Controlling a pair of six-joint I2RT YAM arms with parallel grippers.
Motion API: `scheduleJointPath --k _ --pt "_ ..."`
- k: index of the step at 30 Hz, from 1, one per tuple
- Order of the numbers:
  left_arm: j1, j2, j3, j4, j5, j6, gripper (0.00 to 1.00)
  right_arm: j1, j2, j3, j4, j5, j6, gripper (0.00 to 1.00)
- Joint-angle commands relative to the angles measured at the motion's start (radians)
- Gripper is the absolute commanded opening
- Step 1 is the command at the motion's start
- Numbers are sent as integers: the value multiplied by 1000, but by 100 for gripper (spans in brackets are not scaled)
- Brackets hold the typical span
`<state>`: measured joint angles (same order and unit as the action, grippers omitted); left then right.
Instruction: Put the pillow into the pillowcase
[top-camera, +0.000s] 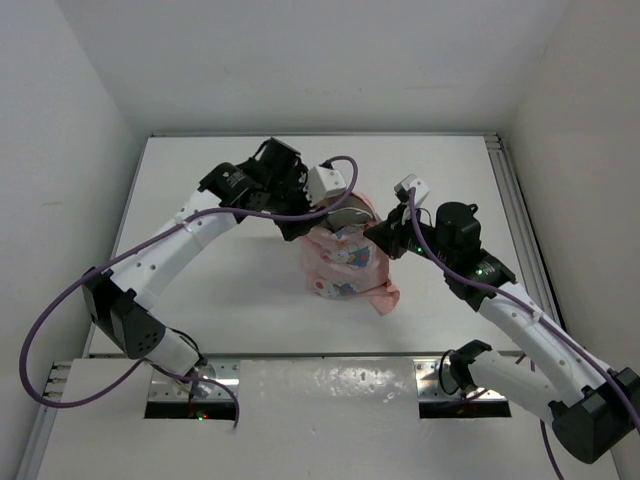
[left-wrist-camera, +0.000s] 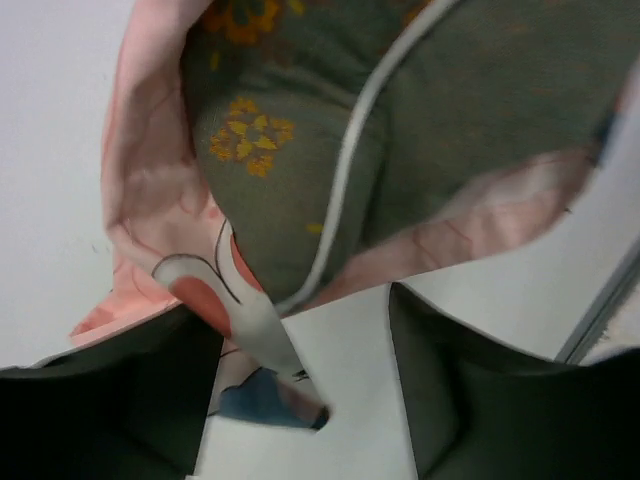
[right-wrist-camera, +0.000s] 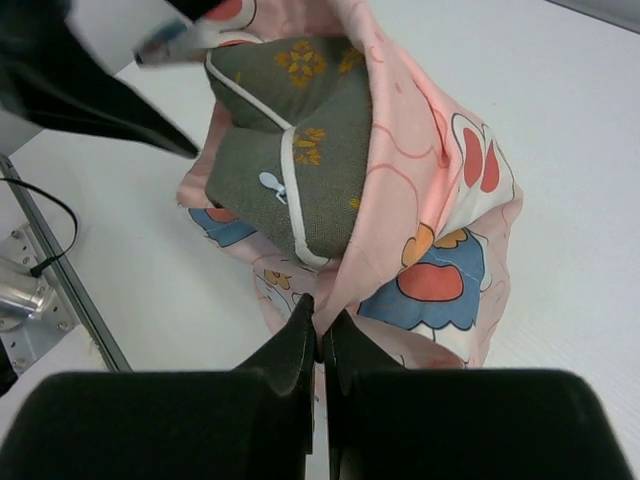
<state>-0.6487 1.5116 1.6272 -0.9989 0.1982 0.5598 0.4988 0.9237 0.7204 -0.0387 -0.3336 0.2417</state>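
Pillow (right-wrist-camera: 320, 190) partly tucked inside pillowcase (right-wrist-camera: 440, 200), bunched up in the middle of the desk (top-camera: 240, 300).
Right gripper (right-wrist-camera: 320, 335) pinched tight on the pillowcase edge; left gripper (left-wrist-camera: 300, 310) spread wide at the open end, a grey corner with white trim poking out.

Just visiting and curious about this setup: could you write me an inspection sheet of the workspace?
Surface: white table.
Job's things: pillow partly inside the pillowcase, one end sticking out.
Clutter: nothing seen.
Tools: left tool open, pillowcase flap between its fingers; right tool shut on the pillowcase edge.
Cables: purple cables along both arms.
Surroundings: white walls, metal rail at the table's right edge.
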Motion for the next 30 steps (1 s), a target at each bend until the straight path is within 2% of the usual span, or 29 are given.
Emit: scheduleJointPath --k 1,2,3,6,7,13,18,21,24,28,30 --pt "-2 13 -47 138 -133 25 61 -3 -17 30 26 -13 15 0" --pt "-2 18 -53 147 -150 34 49 -3 -20 30 23 -13 13 0" --pt "-2 19 -62 169 -170 40 46 -3 -22 28 19 -10 14 0" --pt "1 18 -102 253 -298 60 17 -6 -37 21 16 -12 10 0" --pt "6 18 -105 282 -345 63 0 -5 -45 20 13 -10 8 0" --pt "31 15 -53 266 -391 61 0 -8 -63 14 3 1 2 0" --pt "31 9 46 226 -525 80 0 -17 -65 22 -10 33 -1 0" --pt "31 6 94 177 -537 104 0 -37 -54 40 -10 56 2 0" --pt "31 9 166 134 -540 117 0 -66 -36 89 -10 99 -4 0" --pt "31 25 345 95 -565 137 0 -106 -16 238 6 162 -34 0" --pt "31 41 411 60 -534 132 0 -118 9 311 11 156 -41 0"
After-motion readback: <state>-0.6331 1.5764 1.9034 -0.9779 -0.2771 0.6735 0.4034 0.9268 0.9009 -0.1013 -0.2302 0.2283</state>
